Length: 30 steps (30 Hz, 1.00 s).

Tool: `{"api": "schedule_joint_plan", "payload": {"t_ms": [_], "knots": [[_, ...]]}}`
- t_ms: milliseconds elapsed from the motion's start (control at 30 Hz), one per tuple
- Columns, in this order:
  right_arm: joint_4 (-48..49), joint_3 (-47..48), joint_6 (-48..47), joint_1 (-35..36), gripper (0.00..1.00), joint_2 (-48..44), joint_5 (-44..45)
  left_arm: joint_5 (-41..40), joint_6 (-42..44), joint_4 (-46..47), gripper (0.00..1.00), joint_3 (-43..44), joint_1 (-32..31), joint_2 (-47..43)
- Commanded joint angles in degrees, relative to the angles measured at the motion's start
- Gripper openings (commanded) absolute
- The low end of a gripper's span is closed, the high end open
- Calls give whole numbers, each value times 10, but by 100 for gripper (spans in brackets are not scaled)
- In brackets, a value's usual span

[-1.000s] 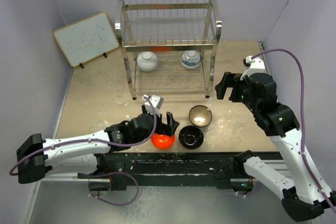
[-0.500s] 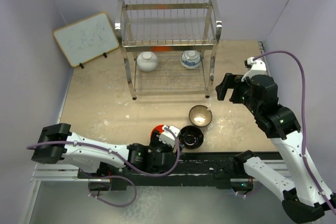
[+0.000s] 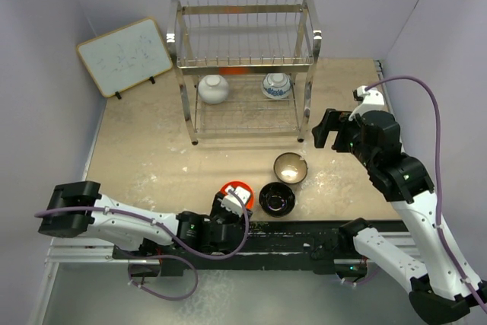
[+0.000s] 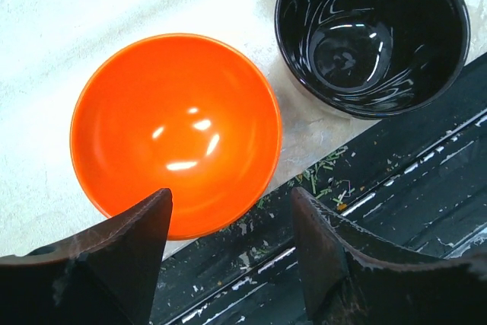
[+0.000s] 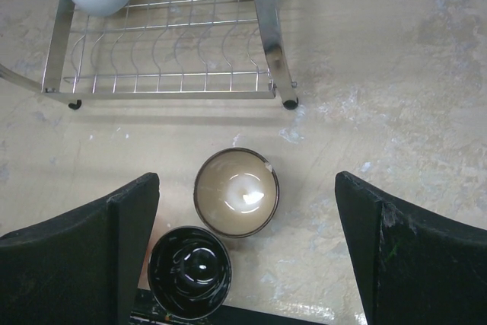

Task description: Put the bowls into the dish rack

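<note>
Two of five done: the white bowl (image 3: 213,88) and blue bowl (image 3: 276,85) sat on the rack's (image 3: 245,10) bottom shelf at 12 o'clock. The orange bowl (image 4: 175,131), black bowl (image 4: 373,32) and tan bowl (image 5: 236,192) waited on the table (image 3: 137,157) at 6. My left gripper (image 4: 232,199) was spread over the orange bowl's near rim, pinching nothing. My right gripper (image 5: 245,180) was spread too, empty.

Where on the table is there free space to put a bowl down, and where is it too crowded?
The widest bare patch of table lies left of the dish rack, below the whiteboard. Another lies right of the tan bowl. Crowded: the near edge, where the orange bowl, black bowl, tan bowl and left gripper cluster.
</note>
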Motion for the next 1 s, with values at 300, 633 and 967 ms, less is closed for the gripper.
{"api": "schedule_joint_plan", "payload": {"t_ms": [300,633,967], "knots": [[15,-7,7,-3,98,-3,-5,103,134,113,72,-4,57,17],[16,-11,7,-3,98,-5,-5,144,163,160,71,-20,112,30],[20,-14,8,-3,98,-4,-5,162,139,180,59,-38,116,70]]}}
